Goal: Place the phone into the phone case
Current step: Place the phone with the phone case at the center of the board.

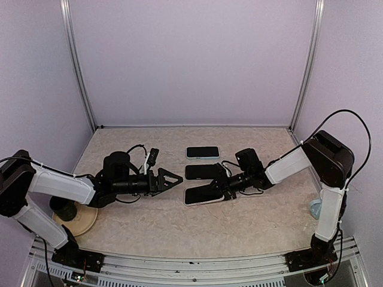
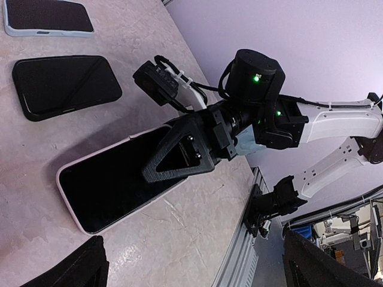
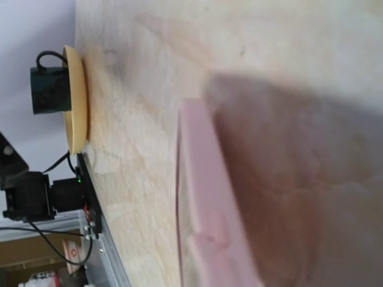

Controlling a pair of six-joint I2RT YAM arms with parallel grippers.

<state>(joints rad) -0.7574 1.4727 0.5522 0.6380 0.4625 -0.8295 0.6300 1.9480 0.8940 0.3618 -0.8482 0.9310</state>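
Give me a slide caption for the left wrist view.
Right fingers at the white-rimmed phone, with a black handset and a pale-cased one lying beyond on the table.

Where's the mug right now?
In the overhead view, the mug sits on the yellow plate at the table's near-left corner, partly hidden under the left arm.

Right tool point(image 1: 218, 192) blocks the phone point(image 1: 196, 196) from the right; left approach open.

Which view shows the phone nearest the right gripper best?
Left wrist: the phone shows large, screen and pale rim clear, right gripper over one end. Top external shows it small; right wrist, only a blurred pink edge.
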